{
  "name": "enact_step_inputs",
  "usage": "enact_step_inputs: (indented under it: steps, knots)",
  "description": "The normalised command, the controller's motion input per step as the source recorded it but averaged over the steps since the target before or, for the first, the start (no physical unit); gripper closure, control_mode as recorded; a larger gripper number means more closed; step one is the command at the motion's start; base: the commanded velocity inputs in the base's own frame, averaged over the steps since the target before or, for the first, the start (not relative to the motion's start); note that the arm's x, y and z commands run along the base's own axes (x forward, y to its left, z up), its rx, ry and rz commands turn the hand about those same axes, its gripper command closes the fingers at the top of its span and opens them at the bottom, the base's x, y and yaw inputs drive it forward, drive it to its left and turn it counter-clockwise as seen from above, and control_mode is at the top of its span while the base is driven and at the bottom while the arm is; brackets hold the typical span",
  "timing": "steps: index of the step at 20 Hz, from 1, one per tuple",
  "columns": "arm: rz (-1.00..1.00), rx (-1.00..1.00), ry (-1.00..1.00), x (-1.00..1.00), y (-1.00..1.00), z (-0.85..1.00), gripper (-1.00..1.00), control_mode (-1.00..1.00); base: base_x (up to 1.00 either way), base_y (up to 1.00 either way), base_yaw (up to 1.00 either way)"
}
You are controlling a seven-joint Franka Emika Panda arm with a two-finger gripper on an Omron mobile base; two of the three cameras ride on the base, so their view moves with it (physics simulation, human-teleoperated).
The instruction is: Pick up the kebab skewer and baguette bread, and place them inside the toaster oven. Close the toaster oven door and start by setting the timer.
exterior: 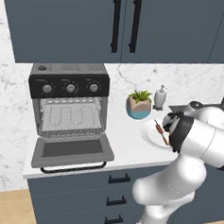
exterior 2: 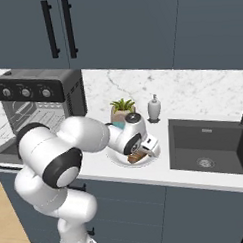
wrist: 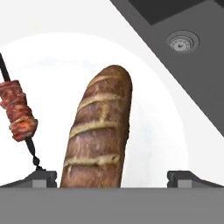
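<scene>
A golden-brown baguette bread lay lengthwise across a white plate, its scored crust running up between the two dark fingertips of the wide-open gripper, nearer the left one. Beside it, toward the plate's left rim, rested the kebab skewer, its reddish meat chunks apart from the loaf. Past the plate's upper right edge, a dark sink showed its round drain.

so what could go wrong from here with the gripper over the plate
1. The open gripper brackets the bread, but the loaf sits nearer the left fingertip, so closing could nudge it aside.
2. The skewer lies close beside the bread on the plate; that fingertip might catch its stick.
</scene>
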Motion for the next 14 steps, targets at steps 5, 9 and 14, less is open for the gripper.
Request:
enact_step_inputs:
  steps: [5,9,14]
  knots:
    - [0.0,0.0,0.04,0.14,-0.03,-0.06,-1.0,-1.0,0.0,0.0,0.0]
    - [0.0,0.0,0.02,0.18,0.02,0.0,-1.0,-1.0,0.0,0.0,0.0]
    - [0.0,0.0,0.04,0.08,0.01,-0.04,-1.0,-1.0,0.0,0.0,0.0]
